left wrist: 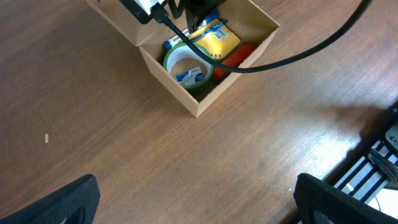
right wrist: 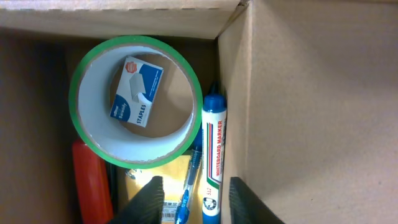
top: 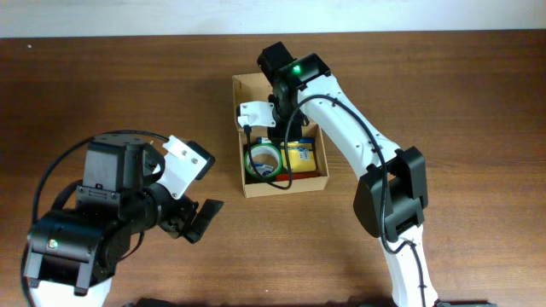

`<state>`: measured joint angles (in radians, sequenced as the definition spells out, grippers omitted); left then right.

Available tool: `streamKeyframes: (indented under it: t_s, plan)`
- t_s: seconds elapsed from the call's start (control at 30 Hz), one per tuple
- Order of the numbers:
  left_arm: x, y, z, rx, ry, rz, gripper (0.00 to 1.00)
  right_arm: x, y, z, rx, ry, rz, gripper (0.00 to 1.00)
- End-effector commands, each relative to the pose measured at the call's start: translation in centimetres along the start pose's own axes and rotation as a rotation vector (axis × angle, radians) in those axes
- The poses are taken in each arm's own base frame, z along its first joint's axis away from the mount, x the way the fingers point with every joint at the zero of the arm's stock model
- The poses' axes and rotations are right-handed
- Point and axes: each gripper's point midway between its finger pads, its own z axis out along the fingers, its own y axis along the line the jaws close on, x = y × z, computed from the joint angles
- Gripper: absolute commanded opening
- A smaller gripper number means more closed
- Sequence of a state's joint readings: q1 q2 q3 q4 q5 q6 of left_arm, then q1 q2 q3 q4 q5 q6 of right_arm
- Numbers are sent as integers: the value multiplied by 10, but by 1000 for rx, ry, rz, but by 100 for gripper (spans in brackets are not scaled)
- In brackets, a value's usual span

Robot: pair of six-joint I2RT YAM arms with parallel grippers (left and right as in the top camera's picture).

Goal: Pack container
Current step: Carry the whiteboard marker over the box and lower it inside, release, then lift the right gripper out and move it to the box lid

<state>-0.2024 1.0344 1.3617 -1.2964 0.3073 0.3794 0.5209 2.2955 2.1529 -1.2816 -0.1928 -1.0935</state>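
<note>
The left arm (top: 102, 213) sits folded near the tabletop's (top: 461, 77) near-left corner. The left gripper (left wrist: 199, 208) points toward the tabletop's middle, jaws spread wide, nothing between them. The right arm (top: 341, 119) rises from the near edge, bends at the elbow (top: 392, 192) and stretches toward the far edge, its wrist (top: 294, 72) turned downward. The right gripper (right wrist: 198, 190) points straight down, fingers (right wrist: 152, 193) parted a little, holding nothing.

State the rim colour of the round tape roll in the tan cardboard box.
Green; the round tape roll shows best from the right wrist.
</note>
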Motion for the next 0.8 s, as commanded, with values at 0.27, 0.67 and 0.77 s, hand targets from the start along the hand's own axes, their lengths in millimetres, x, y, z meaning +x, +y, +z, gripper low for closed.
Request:
streamKeyframes:
  t_s: [0.27, 0.67, 0.77]
  plan:
    - [-4, 1, -3, -5, -14, 20, 100, -16, 4, -73, 108, -98, 223, 4]
    - [-4, 1, -3, -5, -14, 20, 100, 17, 12, -148, 193, -147, 418, 4]
    - [-4, 1, -3, -5, -14, 20, 100, 28, 12, -161, 213, -153, 444, 4]
